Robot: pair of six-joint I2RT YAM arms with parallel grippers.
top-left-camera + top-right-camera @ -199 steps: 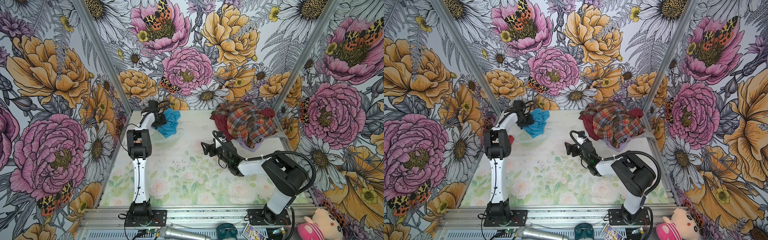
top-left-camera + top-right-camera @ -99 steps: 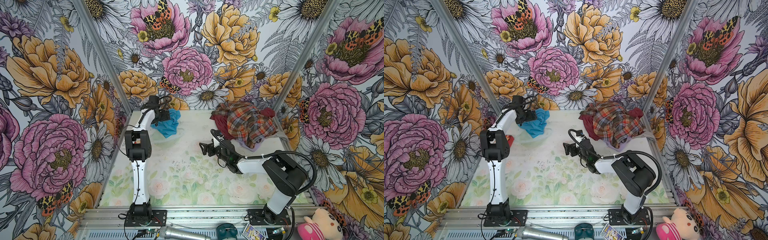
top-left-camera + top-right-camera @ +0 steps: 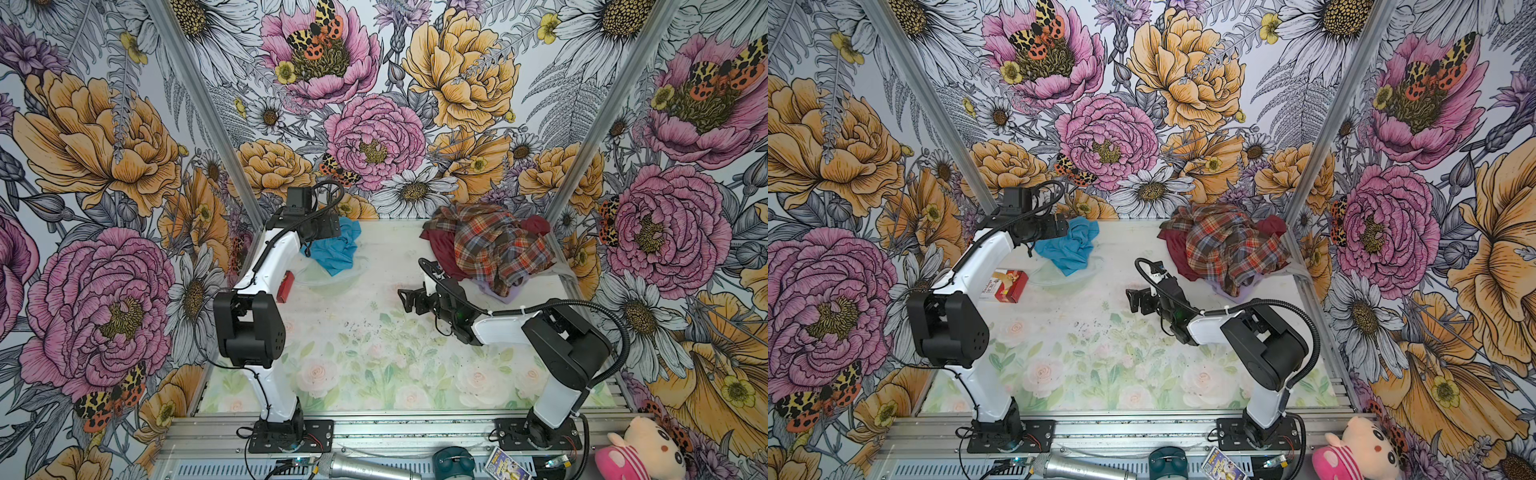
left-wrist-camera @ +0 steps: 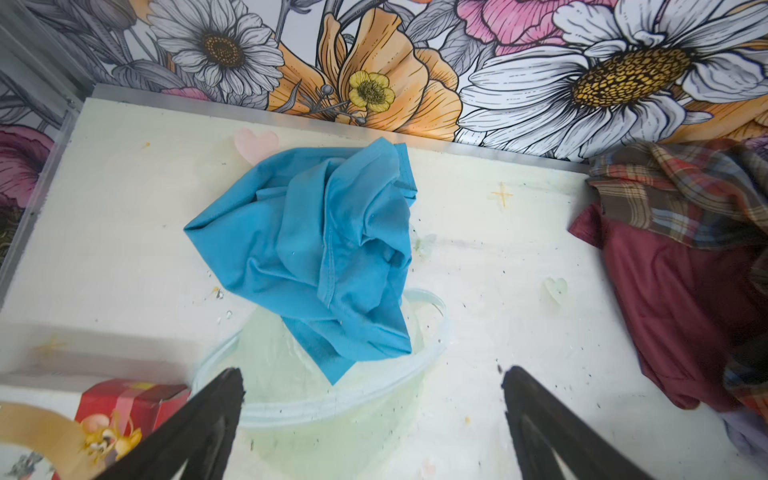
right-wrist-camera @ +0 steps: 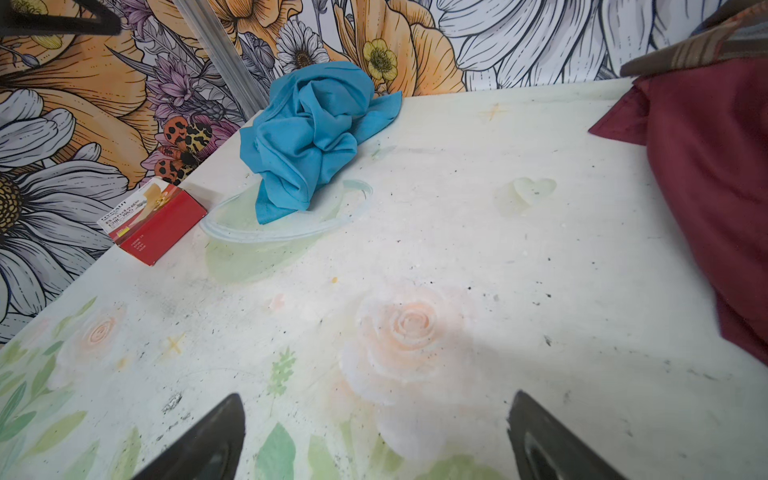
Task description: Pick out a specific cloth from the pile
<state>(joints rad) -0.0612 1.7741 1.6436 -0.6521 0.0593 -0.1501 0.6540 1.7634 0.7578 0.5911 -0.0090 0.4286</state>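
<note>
Left wrist — left gripper [image 4: 371, 374] wide, empty

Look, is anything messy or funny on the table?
Yes. The blue cloth lies crumpled, with one corner lying over a green ringed shape printed on the table. Small dark specks are scattered across the table. Nothing looks broken or spilled.

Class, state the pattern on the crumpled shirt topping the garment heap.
Red-orange-brown plaid; the crumpled fabric shirt shows best in a top view.
</note>
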